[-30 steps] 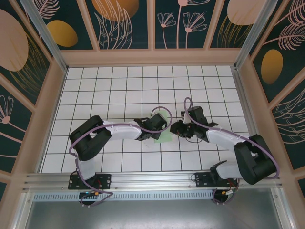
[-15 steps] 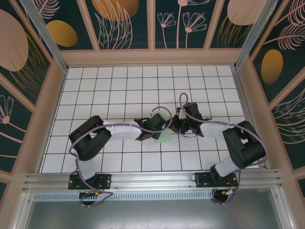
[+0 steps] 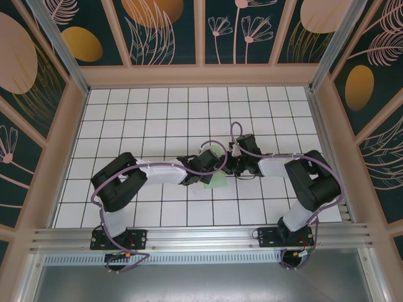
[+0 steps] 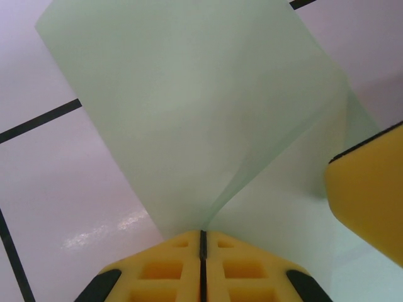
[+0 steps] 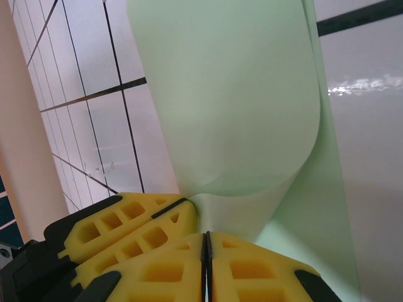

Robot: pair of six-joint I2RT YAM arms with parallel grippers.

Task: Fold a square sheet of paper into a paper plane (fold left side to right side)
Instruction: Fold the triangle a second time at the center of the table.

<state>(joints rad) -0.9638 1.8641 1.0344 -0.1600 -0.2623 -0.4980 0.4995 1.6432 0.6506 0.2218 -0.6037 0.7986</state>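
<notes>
Progress on the task is judged to be early. A thin, pale mint-green square sheet of paper (image 3: 218,180) is seen near the middle of the white grid-tiled table (image 3: 157,113), between the two arms, partly lifted and doubled over itself. The left gripper (image 4: 201,242) is clamped on one edge of the sheet, and the paper is seen rising from its yellow tips in a loose bend. The right gripper (image 5: 205,242) is likewise clenched on the sheet, with a rounded loop of paper curling up just beyond its tips. The two grippers are placed just beside each other. No sharp crease can be made out along the bend, so the side-to-side fold is judged begun but not flattened. No pointed dart shape has been formed; pressing this fold and every later fold are judged left to be done.
</notes>
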